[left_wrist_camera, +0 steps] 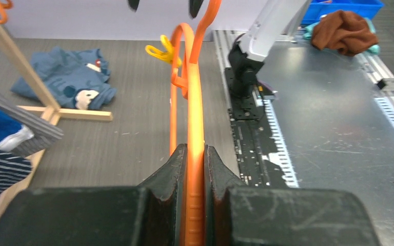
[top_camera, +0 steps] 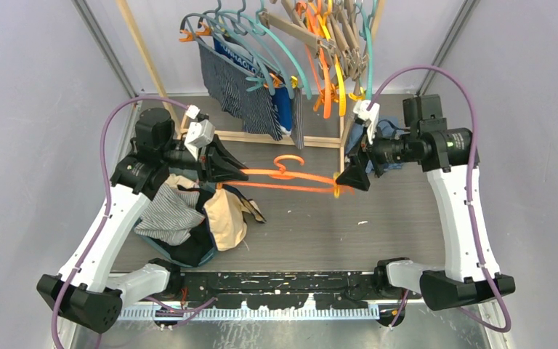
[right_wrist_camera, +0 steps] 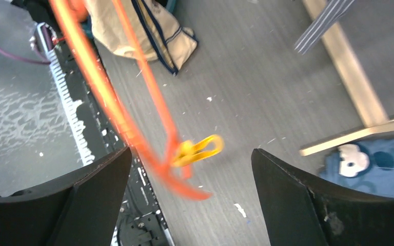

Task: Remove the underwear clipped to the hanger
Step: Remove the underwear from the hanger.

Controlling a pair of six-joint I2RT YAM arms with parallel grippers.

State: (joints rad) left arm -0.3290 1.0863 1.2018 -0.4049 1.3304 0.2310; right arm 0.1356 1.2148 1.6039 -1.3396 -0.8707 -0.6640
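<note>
Left tool (left_wrist_camera: 195, 159): clamped shut on one end of the orange hanger (top_camera: 290, 177).
Right tool (right_wrist_camera: 191, 154): jaws wide, straddling the other end by the yellow clip (right_wrist_camera: 201, 148), gripping nothing.
Hanger axis: runs left-right between both tools, above the surface (top_camera: 407, 233); nothing looks clipped to it.
Loose underwear (top_camera: 189, 218): heap in a teal basket under the left arm (top_camera: 109, 233); grey stripe, beige, navy.
Clipped underwear (top_camera: 243, 94): navy pinstripe and bright blue hang on the rack (top_camera: 276, 138) at the back, beyond both tools; left arm nearer.
Unclear: hanger blurred in right wrist view; rack clips hidden by cloth; rack top cut off.
</note>
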